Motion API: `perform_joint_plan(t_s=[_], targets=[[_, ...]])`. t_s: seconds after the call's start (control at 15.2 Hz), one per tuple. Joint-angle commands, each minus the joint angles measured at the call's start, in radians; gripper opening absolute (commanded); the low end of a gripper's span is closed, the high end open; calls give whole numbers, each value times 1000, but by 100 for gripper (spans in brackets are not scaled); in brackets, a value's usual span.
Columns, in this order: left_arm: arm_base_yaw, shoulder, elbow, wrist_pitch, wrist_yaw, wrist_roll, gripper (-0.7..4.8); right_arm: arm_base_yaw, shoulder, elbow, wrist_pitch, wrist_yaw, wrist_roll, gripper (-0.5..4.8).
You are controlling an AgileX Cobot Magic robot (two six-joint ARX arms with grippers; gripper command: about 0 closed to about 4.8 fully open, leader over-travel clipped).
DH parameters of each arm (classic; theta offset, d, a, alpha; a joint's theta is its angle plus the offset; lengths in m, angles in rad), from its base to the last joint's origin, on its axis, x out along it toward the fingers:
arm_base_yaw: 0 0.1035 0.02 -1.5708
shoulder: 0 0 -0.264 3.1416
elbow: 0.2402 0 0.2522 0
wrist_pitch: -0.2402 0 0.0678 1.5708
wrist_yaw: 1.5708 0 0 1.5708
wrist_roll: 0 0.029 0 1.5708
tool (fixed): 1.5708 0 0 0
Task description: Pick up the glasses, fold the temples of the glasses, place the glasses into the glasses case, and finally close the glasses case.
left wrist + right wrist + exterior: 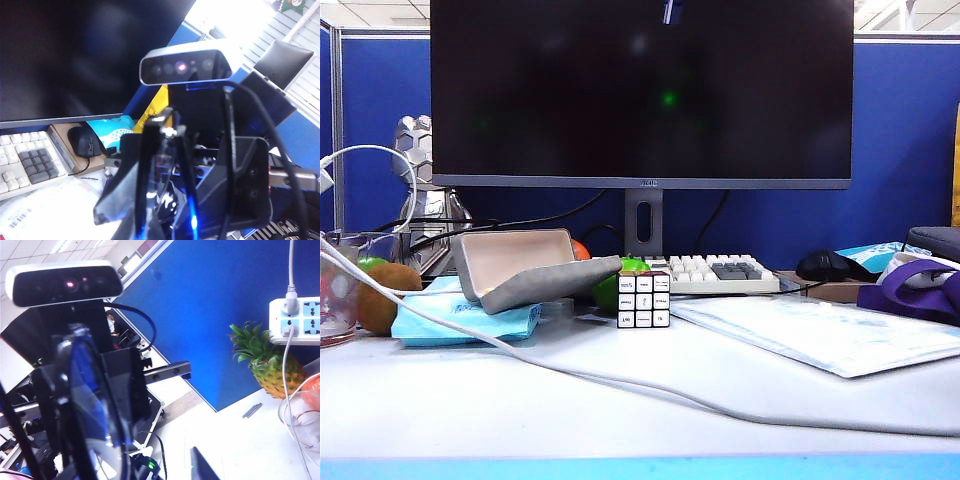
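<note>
While the oblong grey felt glasses case [535,272] lies open on a light blue tissue packet [470,322] at the table's left, the black thin-framed glasses [156,165] sit between the left gripper [160,220] and the right gripper [85,455], which face each other off the table. How wide either gripper's jaws stand cannot be told.

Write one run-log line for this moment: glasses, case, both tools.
glasses: in air between tools | left tool: faces right tool, grips unclear | glasses case: open, on blue tissue packet

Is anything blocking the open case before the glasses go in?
Nothing visible does: the glasses case lies open, a puzzle cube beside its end. The left gripper and right gripper, outside the exterior view, are at the glasses.
</note>
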Motion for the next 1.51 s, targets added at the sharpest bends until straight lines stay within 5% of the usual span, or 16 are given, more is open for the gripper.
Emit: perform_joint_plan(t_s=[0.07,0.66,1.05,1.51], targets=[[1,0,2,3,-34,29,-6,-10,-10,5,20,-13,0,301],[1,0,2,-63,-171,121,-6,-137,-10,5,-1,24,-6,337],[2,-6,2,-63,-218,161,-6,-130,-1,4,-529,389,-222,320],[2,-27,2,-63,-259,170,-6,1,147,3,-681,467,-172,301]])
